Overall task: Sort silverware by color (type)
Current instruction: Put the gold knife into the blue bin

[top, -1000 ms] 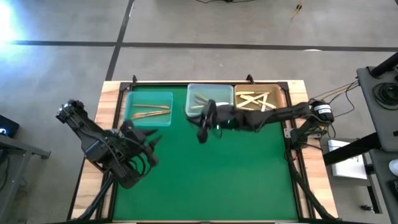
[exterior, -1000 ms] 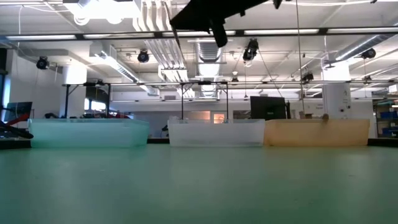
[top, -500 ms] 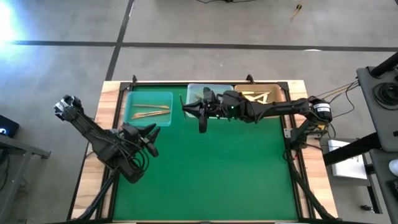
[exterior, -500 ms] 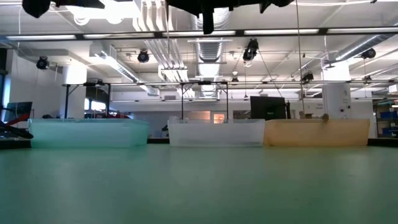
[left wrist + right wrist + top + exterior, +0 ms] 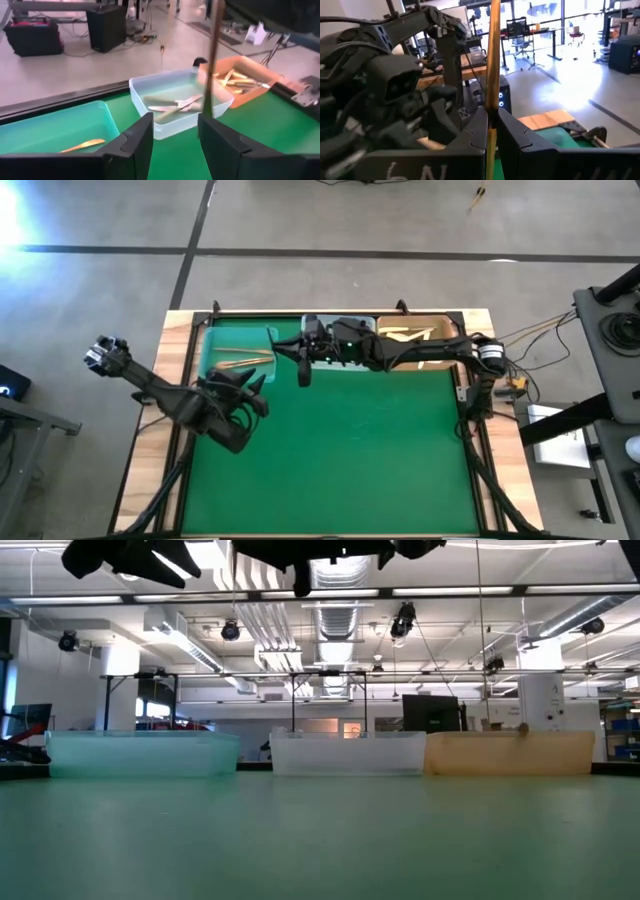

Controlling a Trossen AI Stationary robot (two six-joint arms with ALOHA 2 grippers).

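Note:
My right gripper point(image 5: 300, 358) hangs above the table's far side, between the teal tray point(image 5: 240, 352) and the clear tray point(image 5: 150, 92), shut on a golden-bronze piece of silverware point(image 5: 493, 55). My left gripper point(image 5: 255, 385) hovers just near of the teal tray, open with nothing between its fingers point(image 5: 175, 122). A golden-bronze piece point(image 5: 82, 145) lies in the teal tray. Silver-grey pieces point(image 5: 175, 104) lie in the clear tray. Cream-yellow pieces point(image 5: 235, 80) lie in the orange tray point(image 5: 440, 330). My right gripper pinches the golden-bronze piece's slim shaft point(image 5: 492, 102) between its two fingers. The fingers come level from the table's right and lie across the piece. The piece stands upright, showing above and below the fingers, lifted clear of the table and trays.
The three trays stand in a row along the far edge. My right arm point(image 5: 420, 352) stretches over the clear and orange trays. The green mat point(image 5: 350, 460) spreads out toward the near edge. A wooden frame point(image 5: 170, 380) borders the table.
My right gripper has carried the golden-bronze piece toward the table's left edge, from over the clear tray to the gap beside the teal tray, and has risen a little. My left gripper has moved toward the far edge, closer to the teal tray.

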